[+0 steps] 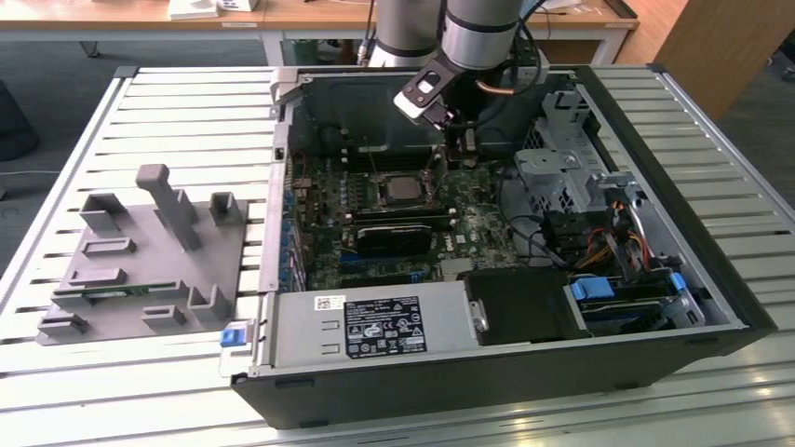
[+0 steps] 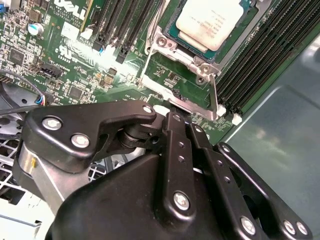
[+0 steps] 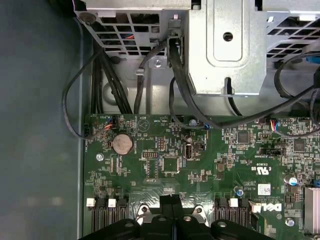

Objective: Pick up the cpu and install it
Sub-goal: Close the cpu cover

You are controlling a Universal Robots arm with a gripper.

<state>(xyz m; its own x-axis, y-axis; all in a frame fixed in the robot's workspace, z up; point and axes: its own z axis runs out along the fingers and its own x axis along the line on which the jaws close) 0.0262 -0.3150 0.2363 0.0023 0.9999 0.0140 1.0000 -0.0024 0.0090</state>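
The cpu (image 1: 400,189) lies flat in its socket at the middle of the green motherboard (image 1: 466,209), silver top up. In the second wrist view the cpu (image 2: 212,22) sits inside a metal socket frame (image 2: 172,82), with a thin metal lever (image 2: 214,97) along one side. My gripper (image 1: 463,140) hangs over the board just right of the socket, toward the drive cage. Its black fingers are shut together in both wrist views, gripper (image 2: 176,111) and gripper (image 3: 172,200), with nothing visible between them. The tips sit close to the frame's edge; contact cannot be judged.
The open computer case (image 1: 695,279) lies on a slatted white table. A black block (image 1: 397,233) sits in front of the socket, a power supply (image 1: 372,326) nearer. A drive cage (image 3: 225,45) and black cables (image 3: 115,90) crowd the exterior view's right. A grey parts fixture (image 1: 137,270) stands left.
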